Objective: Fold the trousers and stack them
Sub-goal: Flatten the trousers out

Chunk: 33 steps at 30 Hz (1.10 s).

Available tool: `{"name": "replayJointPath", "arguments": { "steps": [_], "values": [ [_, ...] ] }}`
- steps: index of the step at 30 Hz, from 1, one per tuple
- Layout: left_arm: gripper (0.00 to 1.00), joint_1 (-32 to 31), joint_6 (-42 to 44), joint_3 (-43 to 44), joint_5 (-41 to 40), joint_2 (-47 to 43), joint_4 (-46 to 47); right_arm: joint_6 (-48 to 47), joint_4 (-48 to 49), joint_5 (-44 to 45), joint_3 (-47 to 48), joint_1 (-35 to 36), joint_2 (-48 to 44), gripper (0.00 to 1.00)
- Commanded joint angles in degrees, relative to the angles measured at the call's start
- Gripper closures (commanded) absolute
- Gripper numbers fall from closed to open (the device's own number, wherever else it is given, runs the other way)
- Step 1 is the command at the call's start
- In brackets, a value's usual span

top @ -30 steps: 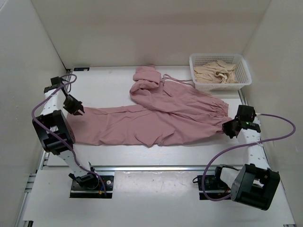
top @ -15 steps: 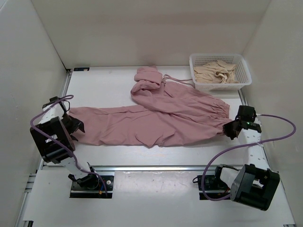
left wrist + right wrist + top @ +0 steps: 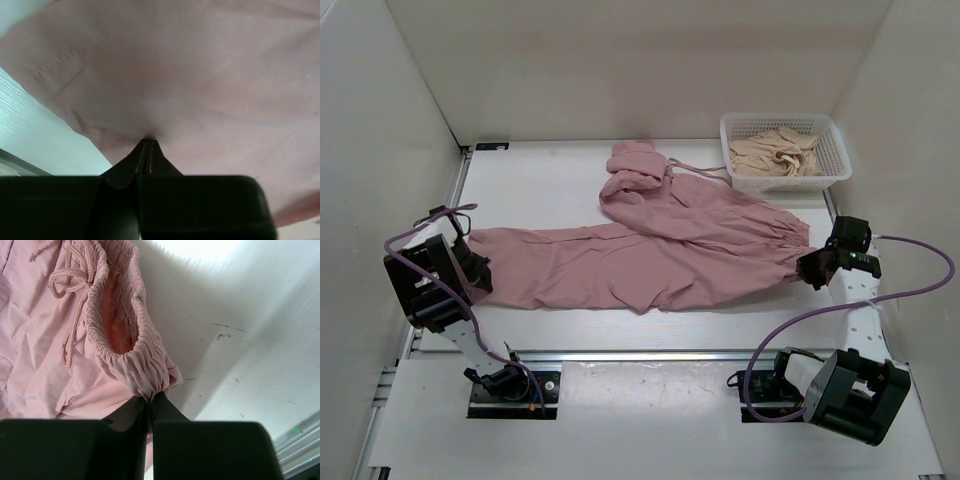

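Observation:
The dusty-pink trousers [image 3: 650, 250] lie stretched across the table, one leg running left, the other bunched toward the back middle [image 3: 632, 165]. My left gripper [image 3: 475, 268] is shut on the cuff end of the left leg; in the left wrist view [image 3: 147, 142] the fingertips pinch pink fabric [image 3: 210, 75]. My right gripper [image 3: 812, 262] is shut on the gathered waistband at the right end; in the right wrist view [image 3: 149, 399] the elastic waistband [image 3: 131, 355] sits between the fingers, and the pink drawstring [image 3: 70, 300] hangs loose over the fabric.
A white basket [image 3: 830, 172] at the back right holds a beige garment [image 3: 775, 152]. White walls close in on the left, back and right. A metal rail [image 3: 640, 355] runs along the near edge of the table.
My left gripper has dropped from above the left cuff down onto it and closed on the fabric. My right gripper has shifted slightly right, pulling the waistband taut.

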Motion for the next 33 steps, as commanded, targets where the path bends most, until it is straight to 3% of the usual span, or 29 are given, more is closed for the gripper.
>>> {"name": "replayJointPath", "arguments": {
  "steps": [1,11,12,13,14,17,21,22,25,28,33],
  "values": [
    [0.90,-0.07,0.73,1.86,-1.06,-0.78,1.26,-0.51,-3.39,1.26,1.87,-0.39,-3.43,1.00],
    [0.90,-0.07,-0.32,4.67,-3.17,-4.37,-0.67,-1.12,-12.18,6.98,3.01,-0.39,-8.81,0.97],
    [0.90,-0.07,-0.32,5.19,-2.56,-5.25,-0.67,-1.12,-12.19,6.98,3.02,-0.39,-9.42,0.87],
    [0.90,-0.07,-0.32,5.20,-1.95,-5.26,-0.67,-2.51,-12.19,6.98,3.02,-0.39,-9.42,0.39],
    [0.84,-0.07,-0.32,6.33,-0.72,-6.13,-1.20,-2.52,-12.19,6.98,3.62,-0.39,-9.42,0.20],
    [0.80,-3.83,-0.32,7.66,1.91,-7.36,-1.20,-5.06,-12.19,8.12,6.52,0.22,-9.42,0.03],
    [0.79,-11.90,-0.84,10.20,4.56,-6.14,-1.20,-8.58,-8.42,8.13,11.18,5.92,-8.91,0.00],
    [0.79,-13.41,-0.85,10.91,5.08,-4.66,-1.20,-9.28,-6.84,8.82,13.02,10.81,-8.02,0.00],
    [0.79,-17.99,-2.25,13.28,5.09,-0.71,-1.20,-12.44,-4.20,7.61,16.62,22.41,-0.75,0.04],
    [0.79,-19.32,-3.30,14.34,5.62,3.77,-1.20,-12.45,-3.40,1.64,17.96,28.68,10.50,0.06],
    [0.80,-19.32,-3.31,14.87,4.65,8.18,-1.20,-8.34,5.82,-6.72,9.81,29.32,21.51,0.08]
  ]
}}
